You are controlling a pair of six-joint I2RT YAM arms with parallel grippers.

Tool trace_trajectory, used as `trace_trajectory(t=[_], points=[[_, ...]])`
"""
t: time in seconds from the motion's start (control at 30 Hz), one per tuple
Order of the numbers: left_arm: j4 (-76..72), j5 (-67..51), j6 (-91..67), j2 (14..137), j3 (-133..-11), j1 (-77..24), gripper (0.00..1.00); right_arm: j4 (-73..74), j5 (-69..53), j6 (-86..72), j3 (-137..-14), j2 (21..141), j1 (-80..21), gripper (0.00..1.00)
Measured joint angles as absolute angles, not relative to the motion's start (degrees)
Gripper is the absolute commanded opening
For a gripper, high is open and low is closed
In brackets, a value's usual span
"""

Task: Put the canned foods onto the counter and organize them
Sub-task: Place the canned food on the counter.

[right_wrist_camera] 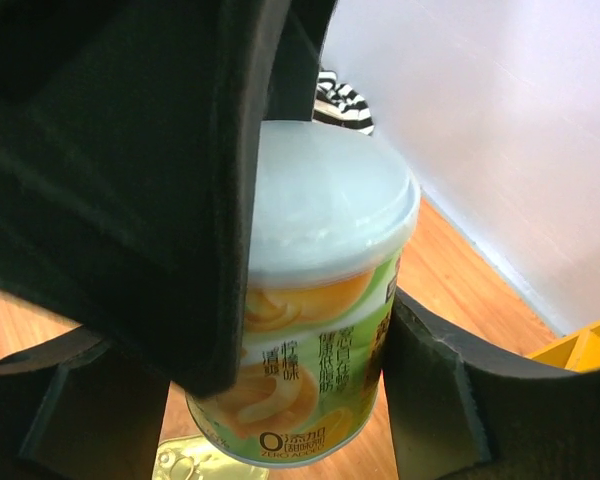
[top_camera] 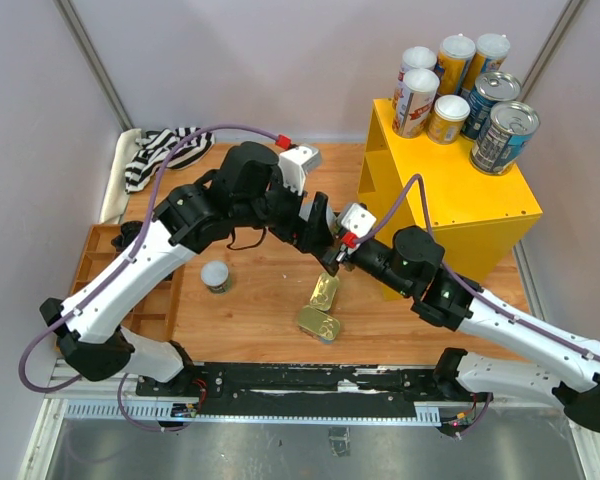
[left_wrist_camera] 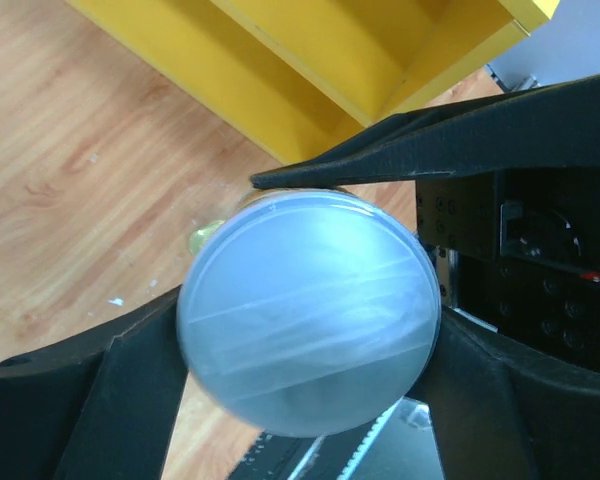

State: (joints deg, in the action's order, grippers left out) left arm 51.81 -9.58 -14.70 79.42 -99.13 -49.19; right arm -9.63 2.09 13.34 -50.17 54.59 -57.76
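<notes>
One upright can (right_wrist_camera: pixel 325 350) in right end effector (right_wrist_camera: pixel 248 335).

Held can (right_wrist_camera: pixel 305 380): lid translucent white plastic, smooth, faint scuff lines; body glossy printed label.
L gripper (left_wrist_camera: pixel 305 340) fingers (left_wrist_camera: pixel 100 410), R gripper (right_wrist_camera: pixel 260 400) fingers (right_wrist_camera: pixel 450 400): matt blk plastic, finely grained.
Arm shells (top_camera: pixel 130 278): white gloss plastic; joints blk, satin.
Counter (top_camera: pixel 470 205): yellow, smooth, semi-gloss finish.
Blue cans (top_camera: pixel 505 135): bright metal tops, shiny.
Flat tins (top_camera: pixel 320 322): gold metal, reflective.
Tabletop (top_camera: pixel 250 300): wood grain, matt.
Tray (top_camera: pixel 100 255): brown wood.
Cloth (top_camera: pixel 160 152): soft fabric, blk/wht stripes.
Base rail (top_camera: pixel 280 410): bare metal.
</notes>
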Motion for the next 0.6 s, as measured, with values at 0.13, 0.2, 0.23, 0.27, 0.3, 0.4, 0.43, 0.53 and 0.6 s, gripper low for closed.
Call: trace_trajectory(t=[0.13, 0.2, 0.23, 0.27, 0.3, 0.4, 0.43, 0.53, 0.6], points=[[49.28, -10.92, -14.15, 76.84, -97.58, -46.37, 1.0, -7.81, 2.04, 12.27, -50.17, 54.06, -57.76, 0.01], [47.66, -11.14, -14.17, 74.7, -96.84, -44.91, 1.0, -7.03, 2.02, 11.7, -50.15, 53.58, -57.76, 0.01], [46.83, -10.92, -14.11, 73.67, -96.62, -44.31, 1.0, -6.5, 2.0, 11.49, -50.11, 53.19, -57.76, 0.01], [45.87, -10.59, -14.06, 72.66, -96.53, -43.57, 1.0, -5.67, 1.93, 11.18, -49.93, 52.53, -57.76, 0.01], [44.75, -10.26, -14.0, 71.72, -96.31, -42.83, 1.0, -5.06, 1.78, 10.87, -49.74, 51.86, -57.76, 0.01], [40.23, -10.5, -14.5, 68.29, -95.02, -40.12, 1.0, -3.88, 1.67, 10.33, -49.36, 50.13, -57.76, 0.01], [38.89, -10.61, -14.74, 67.18, -94.91, -39.35, 1.0, -3.66, 1.65, 10.24, -49.34, 49.84, -57.76, 0.01], [35.42, -9.65, -15.07, 64.42, -94.94, -38.35, 1.0, -3.07, 1.34, 10.07, -49.34, 49.78, -57.76, 0.01], [33.85, -7.9, -15.07, 62.89, -94.94, -37.93, 1.0, -2.39, 0.89, 9.85, -49.36, 49.89, -57.76, 0.01]])
